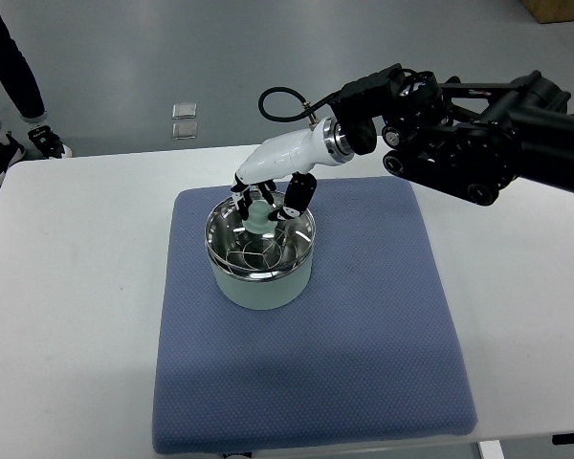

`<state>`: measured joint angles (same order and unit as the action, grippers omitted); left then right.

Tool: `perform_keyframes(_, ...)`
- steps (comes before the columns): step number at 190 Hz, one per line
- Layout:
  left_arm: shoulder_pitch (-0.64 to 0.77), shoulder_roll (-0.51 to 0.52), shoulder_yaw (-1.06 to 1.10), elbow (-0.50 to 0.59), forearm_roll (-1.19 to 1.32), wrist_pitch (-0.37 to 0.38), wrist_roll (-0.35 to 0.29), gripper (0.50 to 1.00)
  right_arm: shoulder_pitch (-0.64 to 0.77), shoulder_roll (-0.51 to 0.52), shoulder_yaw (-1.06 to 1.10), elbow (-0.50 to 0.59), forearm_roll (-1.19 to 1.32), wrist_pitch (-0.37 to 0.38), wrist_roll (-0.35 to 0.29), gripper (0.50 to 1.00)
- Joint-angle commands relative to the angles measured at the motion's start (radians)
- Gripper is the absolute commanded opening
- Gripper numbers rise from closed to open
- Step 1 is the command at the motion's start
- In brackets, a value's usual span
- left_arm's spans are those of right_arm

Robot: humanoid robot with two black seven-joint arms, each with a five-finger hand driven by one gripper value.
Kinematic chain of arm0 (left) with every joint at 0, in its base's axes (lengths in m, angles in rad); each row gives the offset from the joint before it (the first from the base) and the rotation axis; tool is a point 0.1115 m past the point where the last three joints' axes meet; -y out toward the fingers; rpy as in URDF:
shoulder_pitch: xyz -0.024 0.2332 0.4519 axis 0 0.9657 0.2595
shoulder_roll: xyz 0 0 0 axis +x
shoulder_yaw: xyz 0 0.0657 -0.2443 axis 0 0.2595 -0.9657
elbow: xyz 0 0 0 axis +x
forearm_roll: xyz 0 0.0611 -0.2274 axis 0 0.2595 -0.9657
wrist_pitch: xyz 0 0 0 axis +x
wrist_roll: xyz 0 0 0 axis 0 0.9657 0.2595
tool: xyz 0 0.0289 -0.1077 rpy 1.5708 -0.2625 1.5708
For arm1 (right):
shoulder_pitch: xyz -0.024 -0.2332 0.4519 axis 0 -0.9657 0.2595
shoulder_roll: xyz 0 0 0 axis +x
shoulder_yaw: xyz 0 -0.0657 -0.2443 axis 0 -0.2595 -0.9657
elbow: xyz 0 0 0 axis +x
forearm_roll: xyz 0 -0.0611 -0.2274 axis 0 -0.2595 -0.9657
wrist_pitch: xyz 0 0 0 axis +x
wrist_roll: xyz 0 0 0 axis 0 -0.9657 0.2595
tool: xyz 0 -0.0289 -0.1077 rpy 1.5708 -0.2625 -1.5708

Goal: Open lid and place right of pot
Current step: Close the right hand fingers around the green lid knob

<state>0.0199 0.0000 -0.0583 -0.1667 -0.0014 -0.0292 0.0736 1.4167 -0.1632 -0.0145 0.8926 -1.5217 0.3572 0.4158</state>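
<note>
Pot: pale green pot [261, 284] sitting on the blue mat [364, 363], up toward the mat's far-left part, upright, shiny steel rim catching the light.
Lid: glass lid [258, 241] on top of the pot, seated inside the rim and level as far as can be seen, so the pot is closed.
Knob: pale knob [256, 216] standing up from the middle of the lid, partly screened by the fingers.
Right hand: right hand [268, 191] reaching in from the picture's right, white shell sloping down and leftward, parked directly over the lid's far side.
Fingers: dark fingers [298, 194] curled downward around the knob, one group on its left, another on its right; tips look to be right at the knob, and it reads as a grasp, though exact contact is hard to make out at this size.
Right arm: black arm [478, 143] stretching across the upper right, with a black cable [282, 103] looping above the wrist.
Mat: blue, lying flat on the white table [67, 316], with a broad bare stretch to the right of the pot.
Person: legs and shoes [5, 143] at the top-left corner, standing on the grey floor beyond the table.
Floor: two small square plates [184, 120] set in the floor behind the table.
</note>
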Motion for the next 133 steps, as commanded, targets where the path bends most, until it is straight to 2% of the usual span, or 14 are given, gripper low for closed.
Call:
perform_keyframes(1, 0.000, 0.000, 0.000, 0.000, 0.000, 0.000, 0.000, 1.000, 0.001, -0.009, 0.002, 0.002, 0.002, 0.000, 0.001, 0.500)
perform_keyframes(133, 0.000, 0.000, 0.000, -0.001, 0.000, 0.000, 0.000, 1.000, 0.042, -0.018, 0.004, 0.014, 0.020, 0.029, 0.021, 0.500)
